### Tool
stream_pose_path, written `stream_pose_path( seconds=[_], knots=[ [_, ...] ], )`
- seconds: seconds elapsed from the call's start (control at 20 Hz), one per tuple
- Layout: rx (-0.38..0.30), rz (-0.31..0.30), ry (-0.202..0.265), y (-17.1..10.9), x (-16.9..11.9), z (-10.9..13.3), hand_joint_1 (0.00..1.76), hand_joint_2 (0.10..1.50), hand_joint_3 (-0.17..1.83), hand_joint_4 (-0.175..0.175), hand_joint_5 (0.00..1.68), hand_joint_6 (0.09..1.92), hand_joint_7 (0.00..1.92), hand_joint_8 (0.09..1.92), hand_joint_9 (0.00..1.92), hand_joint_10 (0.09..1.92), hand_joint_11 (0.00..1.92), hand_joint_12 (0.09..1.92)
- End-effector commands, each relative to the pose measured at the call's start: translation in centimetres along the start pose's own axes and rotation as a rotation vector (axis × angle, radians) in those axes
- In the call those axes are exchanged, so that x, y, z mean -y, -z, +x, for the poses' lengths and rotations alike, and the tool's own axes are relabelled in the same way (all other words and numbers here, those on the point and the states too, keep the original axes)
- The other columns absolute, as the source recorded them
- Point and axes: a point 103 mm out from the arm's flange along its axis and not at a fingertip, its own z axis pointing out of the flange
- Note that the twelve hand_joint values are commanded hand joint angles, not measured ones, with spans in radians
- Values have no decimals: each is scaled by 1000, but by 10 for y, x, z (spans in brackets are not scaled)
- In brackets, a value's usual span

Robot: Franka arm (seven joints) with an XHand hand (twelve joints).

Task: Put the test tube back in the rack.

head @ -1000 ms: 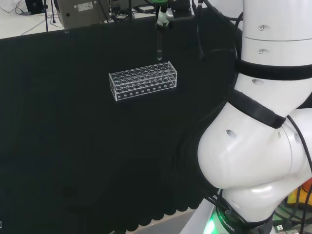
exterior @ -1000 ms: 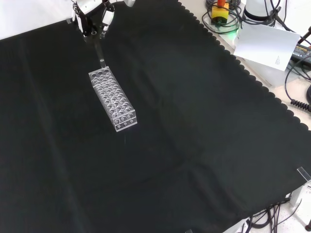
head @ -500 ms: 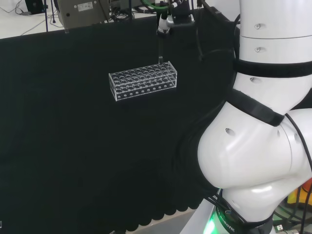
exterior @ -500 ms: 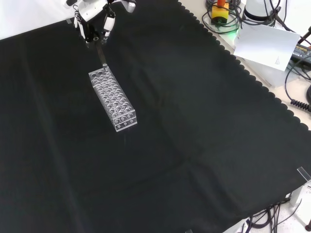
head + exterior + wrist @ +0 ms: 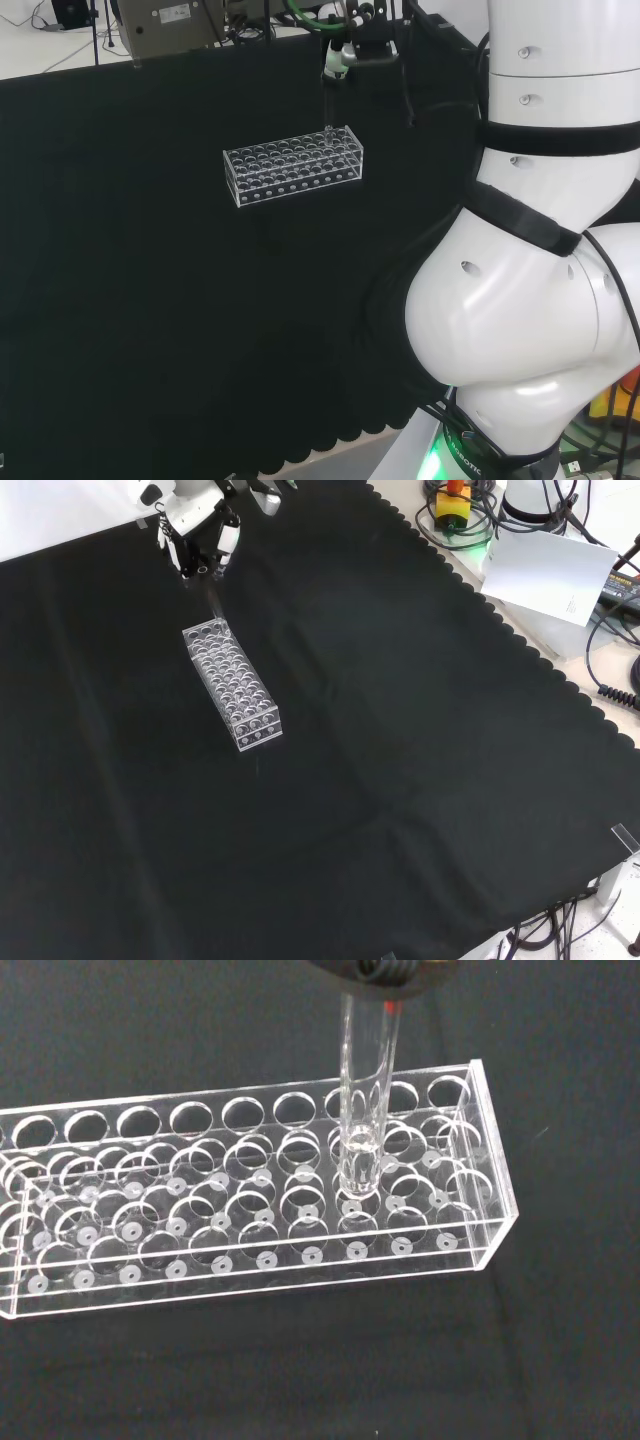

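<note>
You're nearly there: the hand (image 5: pixel 198 542) is pinched on the test tube (image 5: pixel 364 1110), whose tip has just entered the rack (image 5: pixel 240 1195) directly below. Seating it and letting go remain.

The rack (image 5: pixel 250 1200) was clear, glossy plastic; the test tube (image 5: pixel 362 1110) looked like smooth clear glass; the cloth (image 5: pixel 400 730) beneath was matt black.

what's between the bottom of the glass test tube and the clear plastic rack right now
Nothing. In the wrist view the clear glass test tube already has its rounded bottom in a hole of the clear plastic rack, near one end.
</note>
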Motion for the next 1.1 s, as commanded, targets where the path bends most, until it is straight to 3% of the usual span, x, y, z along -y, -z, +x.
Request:
stream_pose_path(
  seconds=[0.05,1.1],
  knots=[
    [-7,13,4,-8,-2,0,1422,1034,-175,-175,1323,320,1379,715,1454,87,730,1196],
    [-25,46,-7,-15,-15,-7,1422,1034,-175,-175,1323,320,1379,715,1454,87,732,1196]
  ],
)
